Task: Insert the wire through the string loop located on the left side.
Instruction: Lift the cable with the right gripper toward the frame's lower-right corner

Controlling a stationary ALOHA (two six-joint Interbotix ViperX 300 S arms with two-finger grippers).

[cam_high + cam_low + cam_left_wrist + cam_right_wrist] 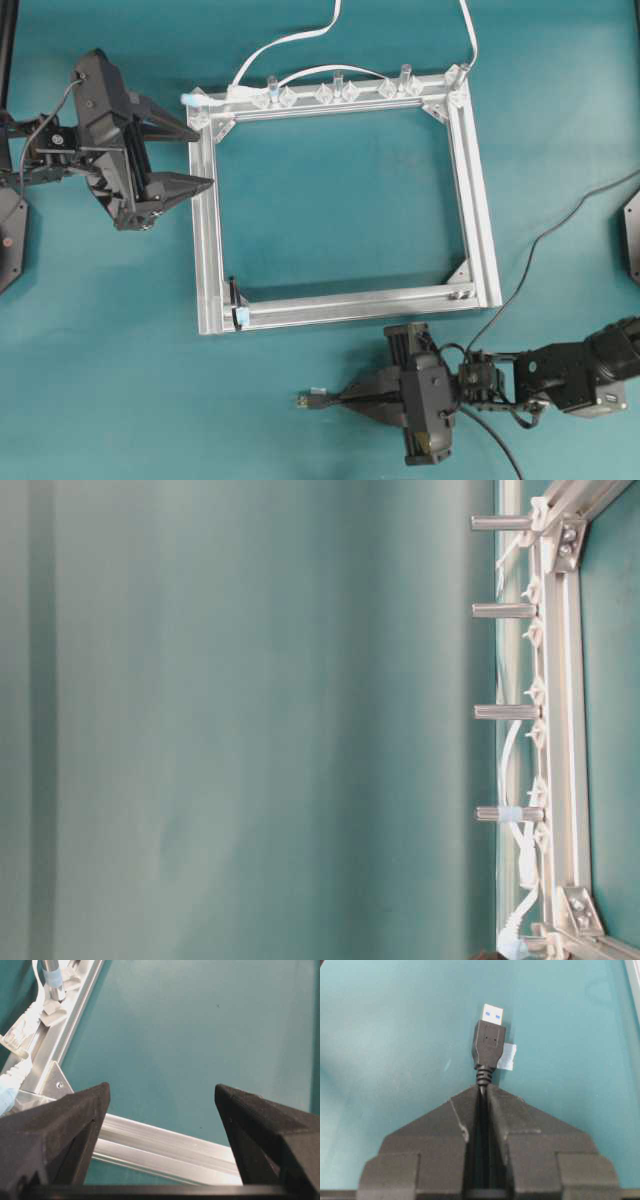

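Right fingers (483,1091) pinch the light, floppy wire (488,1042) just behind its stiff plug, at the frame's (340,305) six o'clock; left fingers (190,155) gape wide, empty.

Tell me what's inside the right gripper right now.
The right gripper is shut on the wire, just behind its black plug, which sticks out with the silver tip forward. The wire's run between the fingers is hidden.
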